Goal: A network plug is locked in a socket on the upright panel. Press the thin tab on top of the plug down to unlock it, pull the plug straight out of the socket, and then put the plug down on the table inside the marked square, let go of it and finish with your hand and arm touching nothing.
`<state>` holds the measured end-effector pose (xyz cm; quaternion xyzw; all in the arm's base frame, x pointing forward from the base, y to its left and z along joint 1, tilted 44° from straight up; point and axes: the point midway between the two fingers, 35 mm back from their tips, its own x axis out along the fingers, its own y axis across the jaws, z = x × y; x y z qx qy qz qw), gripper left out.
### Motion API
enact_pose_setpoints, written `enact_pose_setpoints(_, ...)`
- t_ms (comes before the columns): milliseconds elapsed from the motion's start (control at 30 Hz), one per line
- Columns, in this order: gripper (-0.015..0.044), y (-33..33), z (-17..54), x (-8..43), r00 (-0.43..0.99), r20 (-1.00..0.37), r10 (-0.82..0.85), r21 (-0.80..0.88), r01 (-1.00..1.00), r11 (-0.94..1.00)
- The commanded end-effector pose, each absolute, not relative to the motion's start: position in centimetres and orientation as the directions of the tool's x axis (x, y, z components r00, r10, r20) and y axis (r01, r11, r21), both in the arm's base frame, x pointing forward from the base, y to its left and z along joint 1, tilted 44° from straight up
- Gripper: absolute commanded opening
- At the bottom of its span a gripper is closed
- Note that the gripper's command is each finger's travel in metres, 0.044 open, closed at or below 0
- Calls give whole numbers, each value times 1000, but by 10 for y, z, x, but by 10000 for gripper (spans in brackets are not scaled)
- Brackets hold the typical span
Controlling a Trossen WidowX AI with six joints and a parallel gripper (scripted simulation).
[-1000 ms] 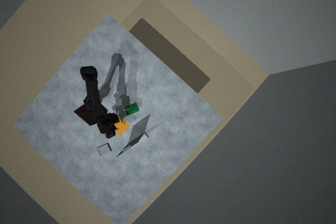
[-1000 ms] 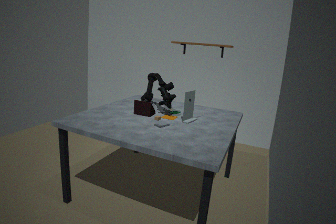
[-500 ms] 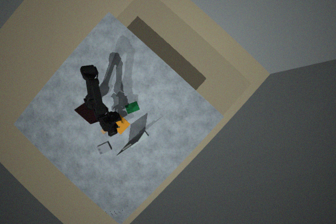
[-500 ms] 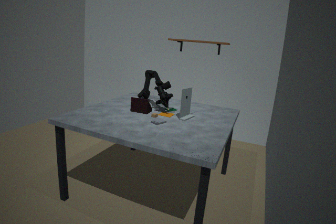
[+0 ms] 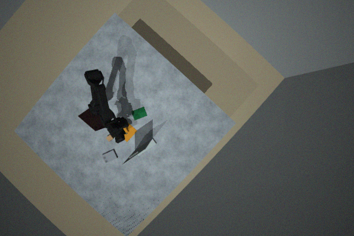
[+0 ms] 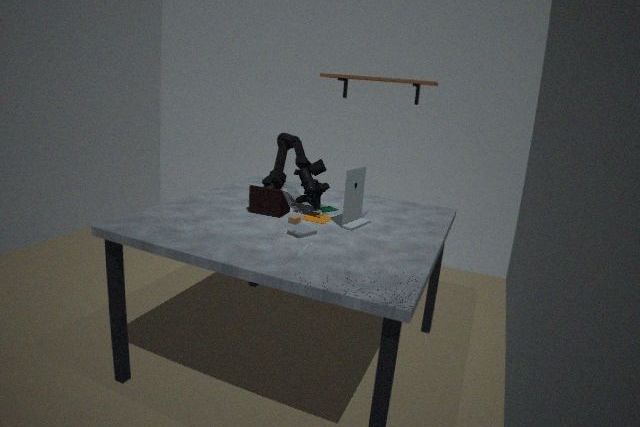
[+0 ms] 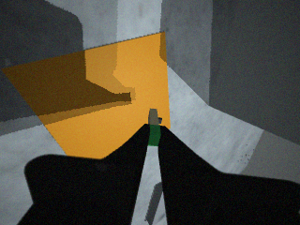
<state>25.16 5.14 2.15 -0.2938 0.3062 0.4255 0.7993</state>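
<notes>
My gripper [image 6: 318, 209] [image 7: 154, 129] is shut on the network plug [image 7: 154, 136], whose green body and grey-beige front end show between the fingertips in the wrist view. The plug is out of the socket, low above the table near the orange square [image 5: 130, 134] [image 6: 321, 219] [image 7: 141, 61]. A shadow of the fingers falls on the orange. Whether the plug touches the table is not clear. The upright panel [image 5: 144, 135] [image 6: 354, 205] stands beside the orange square, with its small dark socket opening [image 6: 355, 185] empty. The plug's tab is too small to make out.
A green patch [image 5: 140, 113] [image 6: 329, 209] lies behind the orange square. A tan block [image 5: 109, 137] [image 6: 294, 219] lies beside it. A dark red block [image 5: 90, 119] [image 6: 266, 201] stands near the arm's base. A low grey object [image 5: 110, 156] [image 6: 302, 232] lies toward the front.
</notes>
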Motion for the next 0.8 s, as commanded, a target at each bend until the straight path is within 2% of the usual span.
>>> enact_pose_setpoints(0, 0, 55, 16, 249, 448, -743, 497, -204, -859, 469)
enact_pose_setpoints(767, 0, 70, 5, 246, 450, -740, 499, -204, -858, 471)
